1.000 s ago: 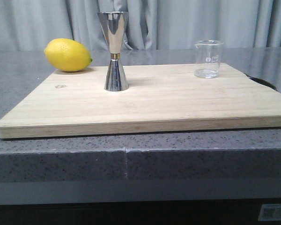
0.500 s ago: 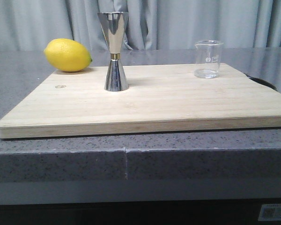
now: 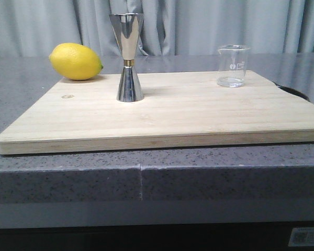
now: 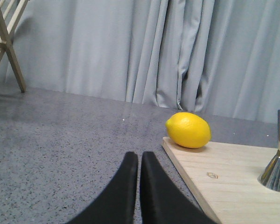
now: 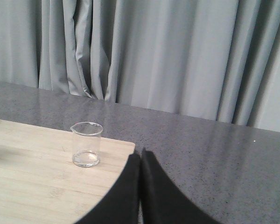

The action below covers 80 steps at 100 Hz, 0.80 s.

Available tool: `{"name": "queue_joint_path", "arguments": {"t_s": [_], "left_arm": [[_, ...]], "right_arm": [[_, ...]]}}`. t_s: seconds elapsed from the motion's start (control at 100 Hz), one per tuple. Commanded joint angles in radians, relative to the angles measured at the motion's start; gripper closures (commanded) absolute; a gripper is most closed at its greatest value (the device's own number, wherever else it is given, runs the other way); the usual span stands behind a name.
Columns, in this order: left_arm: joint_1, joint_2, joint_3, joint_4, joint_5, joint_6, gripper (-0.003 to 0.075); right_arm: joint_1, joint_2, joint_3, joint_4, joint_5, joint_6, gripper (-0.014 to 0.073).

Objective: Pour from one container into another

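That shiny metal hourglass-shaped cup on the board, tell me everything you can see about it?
The jigger is polished steel, mirror-bright, shaped as two cones joined at a narrow waist ringed by a thin gold band. It stands upright on the wooden cutting board, open mouth up, narrower base flat on the wood. Nothing else touches it: the lemon sits apart to its left, the glass beaker far to its right. Whether anything is inside it cannot be seen.

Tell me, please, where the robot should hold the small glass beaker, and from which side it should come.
Grip the glass beaker around the middle of its straight wall, probably coming level from the right with the right hand, which is the nearer one. The beaker stands upright at the far right corner of the wooden board, with nothing beside it on that side. Keep the fingers off the pouring lip so it can pour freely.
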State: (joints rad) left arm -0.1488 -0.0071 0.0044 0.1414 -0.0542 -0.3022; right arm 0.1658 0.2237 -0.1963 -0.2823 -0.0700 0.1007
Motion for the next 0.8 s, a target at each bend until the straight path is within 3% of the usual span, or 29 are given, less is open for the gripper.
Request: {"name": "queue_joint_path", "arguments": {"t_s": [0.0, 0.32, 0.79], "left_arm": [[0.002, -0.022, 0.028, 0.063, -0.072, 0.001, 0.0739], [0.002, -0.022, 0.028, 0.051, -0.076, 0.134, 0.0739], [0.002, -0.022, 0.028, 0.031, -0.076, 0.134, 0.0739]], "right_arm": [[-0.003, 0.006, -0.026, 0.002, -0.07, -0.003, 0.0661], [-0.003, 0.006, -0.026, 0.002, -0.07, -0.003, 0.0661], [-0.003, 0.006, -0.026, 0.002, -0.07, -0.003, 0.0661]]}}
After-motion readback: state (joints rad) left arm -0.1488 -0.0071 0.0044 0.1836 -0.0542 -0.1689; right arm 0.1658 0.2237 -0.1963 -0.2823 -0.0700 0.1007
